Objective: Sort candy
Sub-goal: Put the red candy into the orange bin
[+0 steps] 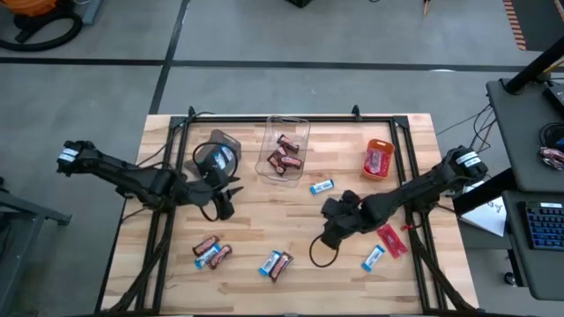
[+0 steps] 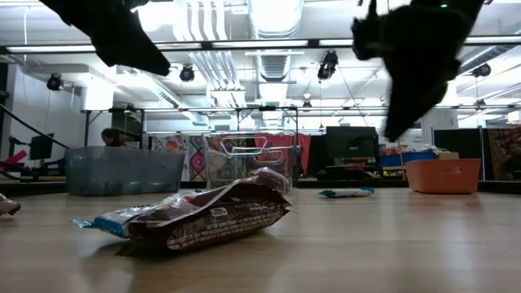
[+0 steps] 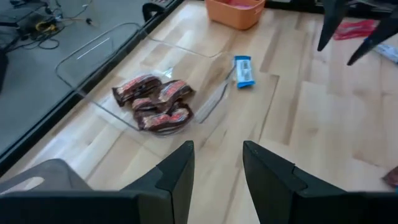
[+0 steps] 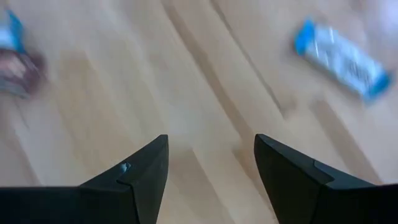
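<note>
Wrapped candy bars lie about the wooden table. A blue-and-white bar [image 1: 322, 186] lies mid-table. A brown and blue pair [image 1: 276, 264] and another cluster [image 1: 211, 252] lie near the front edge. A red bar [image 1: 390, 239] and a blue bar [image 1: 374, 258] lie at the right. Brown bars [image 3: 155, 102] fill the clear bin [image 1: 286, 145]. My left gripper [image 1: 227, 197] hovers open beside the grey bin [image 1: 216, 154], nothing between its fingers [image 3: 180, 171]. My right gripper [image 1: 330, 233] hangs open above bare wood, tilted down, a blue bar [image 4: 342, 59] beyond its fingers.
The orange bin [image 1: 379, 158] holds red bars at the back right. A black frame [image 1: 291, 117] runs round the table's edges. A black cable loop [image 1: 322, 255] hangs from the right gripper. Bare wood shows between the two grippers.
</note>
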Robot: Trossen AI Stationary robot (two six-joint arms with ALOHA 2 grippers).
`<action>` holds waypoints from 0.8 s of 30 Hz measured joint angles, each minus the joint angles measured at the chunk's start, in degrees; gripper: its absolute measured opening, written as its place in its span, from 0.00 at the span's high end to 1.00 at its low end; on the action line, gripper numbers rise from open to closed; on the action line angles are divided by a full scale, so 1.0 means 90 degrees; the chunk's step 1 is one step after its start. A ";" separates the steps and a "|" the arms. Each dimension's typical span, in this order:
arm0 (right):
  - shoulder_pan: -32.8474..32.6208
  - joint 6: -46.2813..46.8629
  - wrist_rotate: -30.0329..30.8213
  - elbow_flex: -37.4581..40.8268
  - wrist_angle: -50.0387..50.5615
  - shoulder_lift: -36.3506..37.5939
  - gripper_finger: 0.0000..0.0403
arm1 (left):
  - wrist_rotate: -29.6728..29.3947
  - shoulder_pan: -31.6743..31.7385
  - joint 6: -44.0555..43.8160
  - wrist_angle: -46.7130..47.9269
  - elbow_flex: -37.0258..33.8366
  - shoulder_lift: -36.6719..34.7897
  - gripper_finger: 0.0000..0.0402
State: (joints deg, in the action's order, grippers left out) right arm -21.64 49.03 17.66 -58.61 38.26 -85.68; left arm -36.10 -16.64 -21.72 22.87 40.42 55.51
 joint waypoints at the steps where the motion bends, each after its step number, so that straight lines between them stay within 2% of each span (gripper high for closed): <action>1: -0.0001 0.0158 -0.0172 -0.0125 0.0411 -0.0055 0.44 | 0.0000 -0.0029 -0.0009 -0.0016 0.0000 0.0000 0.70; 6: -0.0048 0.0944 -0.1175 -0.0390 0.1983 -0.0273 0.44 | -0.0002 -0.0066 -0.0135 -0.0031 0.0000 0.0032 0.70; 9: -0.0128 0.1368 -0.1796 -0.0201 0.2470 -0.0289 0.43 | -0.0001 -0.0066 -0.0165 -0.0025 0.0000 0.0078 0.70; 19: -0.0407 0.2626 -0.3320 0.1044 0.2575 -0.0159 0.36 | 0.0000 -0.0066 -0.0158 -0.0021 0.0000 0.0476 0.70; 24: -0.0443 0.2842 -0.3603 0.1295 0.2715 -0.0159 0.34 | 0.0000 -0.0066 -0.0154 -0.0048 -0.0001 0.0638 0.70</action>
State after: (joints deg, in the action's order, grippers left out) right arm -25.63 74.60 -14.77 -46.96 62.70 -87.11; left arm -36.10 -17.23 -23.11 22.43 40.42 61.25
